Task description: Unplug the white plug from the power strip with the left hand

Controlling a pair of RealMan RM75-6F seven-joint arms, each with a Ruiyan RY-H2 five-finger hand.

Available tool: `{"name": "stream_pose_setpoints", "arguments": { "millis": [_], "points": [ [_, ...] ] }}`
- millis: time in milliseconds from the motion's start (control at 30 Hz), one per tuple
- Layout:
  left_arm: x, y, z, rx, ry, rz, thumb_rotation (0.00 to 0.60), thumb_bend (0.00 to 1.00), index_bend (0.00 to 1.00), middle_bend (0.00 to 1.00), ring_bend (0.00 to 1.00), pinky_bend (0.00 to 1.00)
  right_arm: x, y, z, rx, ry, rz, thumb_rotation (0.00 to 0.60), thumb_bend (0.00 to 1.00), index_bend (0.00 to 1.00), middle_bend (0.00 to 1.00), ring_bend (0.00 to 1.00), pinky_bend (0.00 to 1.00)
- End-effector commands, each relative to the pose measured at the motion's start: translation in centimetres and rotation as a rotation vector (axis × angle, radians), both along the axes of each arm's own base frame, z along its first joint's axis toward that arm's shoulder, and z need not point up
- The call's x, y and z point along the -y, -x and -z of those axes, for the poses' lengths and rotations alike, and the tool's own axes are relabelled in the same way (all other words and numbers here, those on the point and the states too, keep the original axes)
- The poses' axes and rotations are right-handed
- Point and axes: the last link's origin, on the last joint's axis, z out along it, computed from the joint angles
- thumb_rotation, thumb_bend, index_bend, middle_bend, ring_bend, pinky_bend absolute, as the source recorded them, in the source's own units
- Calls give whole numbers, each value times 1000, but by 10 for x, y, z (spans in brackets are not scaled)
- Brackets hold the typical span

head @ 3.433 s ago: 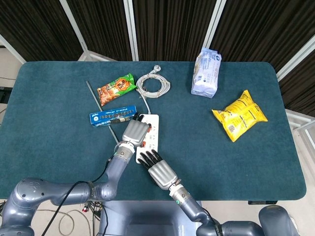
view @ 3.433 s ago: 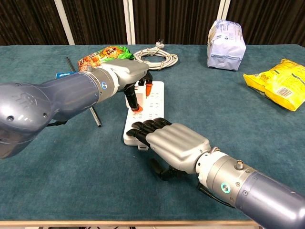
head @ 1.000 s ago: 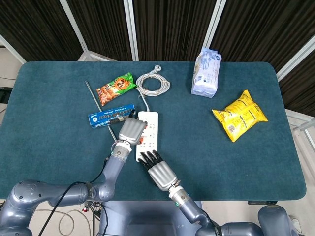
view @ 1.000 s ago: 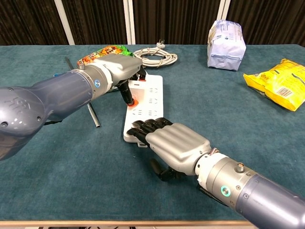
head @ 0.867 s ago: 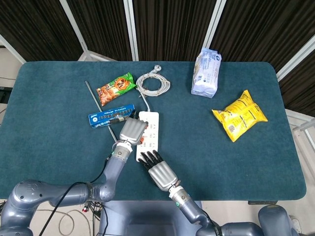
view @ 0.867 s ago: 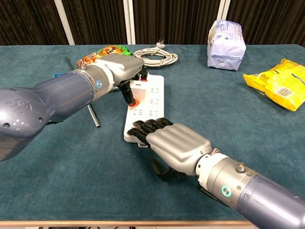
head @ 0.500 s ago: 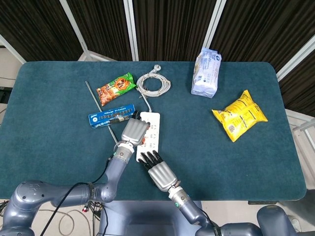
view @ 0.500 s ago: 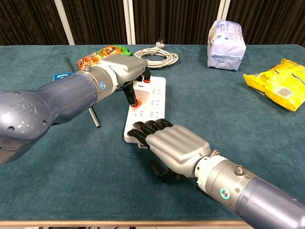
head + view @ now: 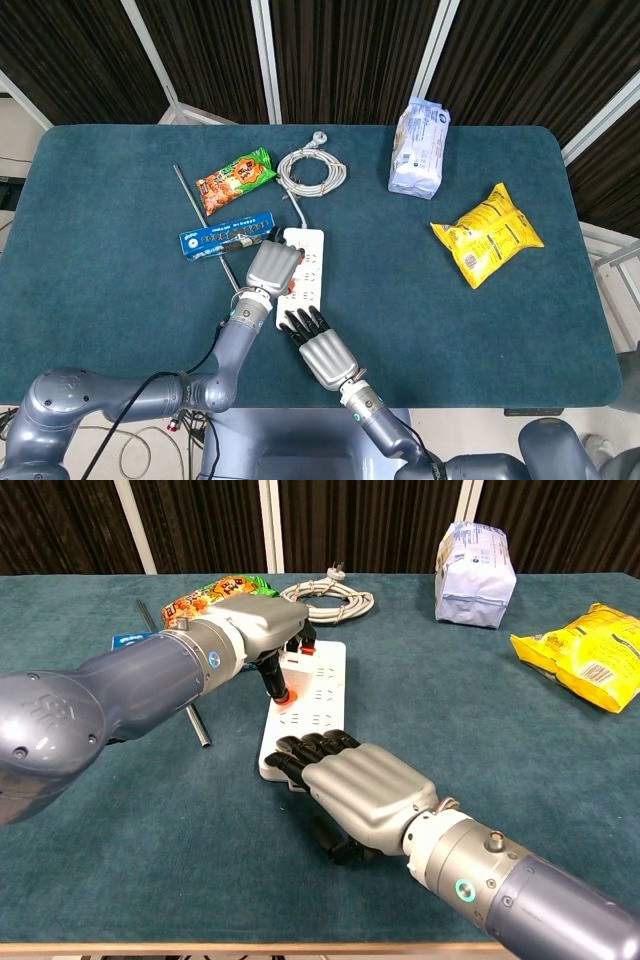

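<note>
The white power strip (image 9: 308, 262) (image 9: 318, 695) lies lengthwise at the table's near middle. My left hand (image 9: 271, 268) (image 9: 258, 630) is curled over its far left corner, where the white plug (image 9: 299, 652) sits in the strip, mostly hidden. Its fingers close around the plug and the orange-tipped thumb (image 9: 282, 693) presses on the strip. The strip's white cable (image 9: 311, 172) (image 9: 332, 602) runs back to a coil behind. My right hand (image 9: 319, 345) (image 9: 355, 785) lies flat, fingertips resting on the strip's near end.
A green-orange snack packet (image 9: 236, 180), a blue box (image 9: 228, 236) and a thin metal rod (image 9: 190, 196) lie left of the strip. A white-blue bag (image 9: 418, 148) and a yellow bag (image 9: 487, 234) sit at the right.
The far end of the strip has swung slightly to the right along with my left hand. The plug stays in the strip. My right hand has kept its place on the near end.
</note>
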Motion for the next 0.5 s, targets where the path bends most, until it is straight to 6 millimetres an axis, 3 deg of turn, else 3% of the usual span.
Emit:
{"name": "stream_pose_setpoints", "arguments": {
  "millis": [33,500],
  "points": [
    [-1,2,0,-1,-4,-4,600,404,788,844,332,114,1,0,-1,1,4,1,600,722,91,11,0,0],
    [-1,2,-5,13,-11,-8,600,405,790,850,334,115,-2,1,0,-1,-6,5,600,721,91,11,0,0]
  ]
}}
